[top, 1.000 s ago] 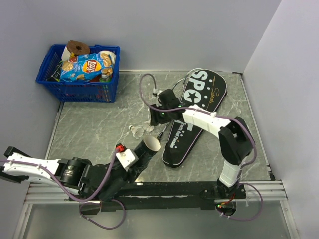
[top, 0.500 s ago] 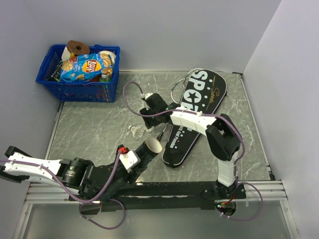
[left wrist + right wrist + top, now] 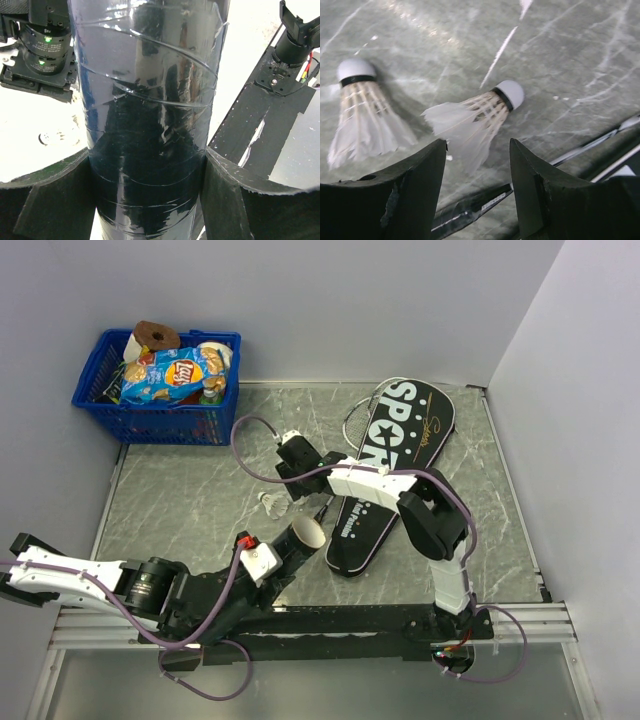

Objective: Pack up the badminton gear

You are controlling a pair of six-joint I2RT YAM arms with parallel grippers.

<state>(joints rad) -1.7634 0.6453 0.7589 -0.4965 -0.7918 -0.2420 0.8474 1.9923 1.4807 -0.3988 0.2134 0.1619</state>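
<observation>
Lying on the table (image 3: 570, 45) just under the spread right gripper (image 3: 477, 146), two shuttlecocks (image 3: 475, 120): judged featherlight, skirt crushable, best pinched at cork (image 3: 512, 92); left gripper (image 3: 147, 167) clenched round dark tube (image 3: 147, 75).

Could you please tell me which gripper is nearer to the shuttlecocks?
Right. The right gripper hangs open just over the shuttlecocks; the left gripper, shut on the tube, sits apart from them.

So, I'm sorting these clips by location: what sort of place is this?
Probably a lab test cell, not a court or home: a marbled tabletop boxed in by plain grey walls, with the left arm and right arm bolted to a metal rail at its near edge.
</observation>
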